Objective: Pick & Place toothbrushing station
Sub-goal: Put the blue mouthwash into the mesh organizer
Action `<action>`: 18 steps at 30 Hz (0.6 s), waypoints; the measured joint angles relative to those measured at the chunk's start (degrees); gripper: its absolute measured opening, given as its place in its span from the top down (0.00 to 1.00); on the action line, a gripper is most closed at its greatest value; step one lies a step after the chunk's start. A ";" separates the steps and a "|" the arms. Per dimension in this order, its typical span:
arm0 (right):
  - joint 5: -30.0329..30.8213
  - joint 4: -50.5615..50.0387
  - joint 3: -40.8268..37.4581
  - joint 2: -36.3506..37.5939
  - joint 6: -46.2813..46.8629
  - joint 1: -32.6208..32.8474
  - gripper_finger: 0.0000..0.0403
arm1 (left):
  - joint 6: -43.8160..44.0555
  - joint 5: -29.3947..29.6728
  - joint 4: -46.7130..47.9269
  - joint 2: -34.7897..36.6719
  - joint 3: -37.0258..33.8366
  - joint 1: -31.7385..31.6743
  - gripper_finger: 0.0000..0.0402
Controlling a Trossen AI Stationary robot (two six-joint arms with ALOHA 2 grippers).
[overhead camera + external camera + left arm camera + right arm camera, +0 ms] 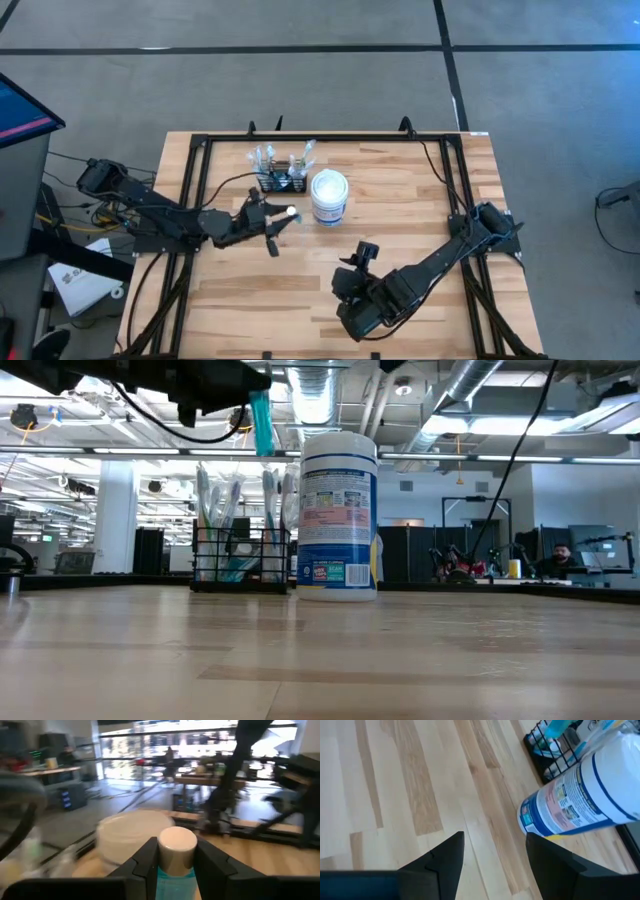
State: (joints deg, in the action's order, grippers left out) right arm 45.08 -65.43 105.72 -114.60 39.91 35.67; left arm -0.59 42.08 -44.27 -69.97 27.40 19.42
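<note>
The left pincer (278, 222) is pinching a teal, white-capped tube (176, 855), hanging above the tabletop (420, 200) at about half past five from the rack (281, 181), which is standing at the tabletop's twelve o'clock edge just beside the white tub (329, 197). To do this well, it should be carrying the tube upright over a free slot, clearing the brushes and tub. The right pincer (492, 855) is waiting spread near five o'clock.

Small black wire-mesh rack (282, 181) at far centre of wooden bench (420, 215), round white lidded tub (329, 197) just right; left hand (283, 217) near rack, right hand (358, 262) nearer front.
</note>
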 joint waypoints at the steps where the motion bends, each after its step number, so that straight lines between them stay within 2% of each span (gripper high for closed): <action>1: -0.04 -0.35 -0.38 0.01 0.74 0.05 0.50 | 0.73 1.58 0.25 0.00 0.00 0.00 0.78; 9: -0.04 -2.14 -2.98 -0.06 5.21 0.38 0.52 | 6.02 14.21 5.19 0.00 0.00 -0.35 0.78; 18: -0.04 -2.40 -3.09 -0.08 5.21 0.26 0.54 | 16.53 16.26 11.46 -0.33 0.00 -5.23 0.78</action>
State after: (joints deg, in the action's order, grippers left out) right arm 45.04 -67.83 102.63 -114.67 45.12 35.93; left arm 15.94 58.33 -32.81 -70.30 27.40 14.19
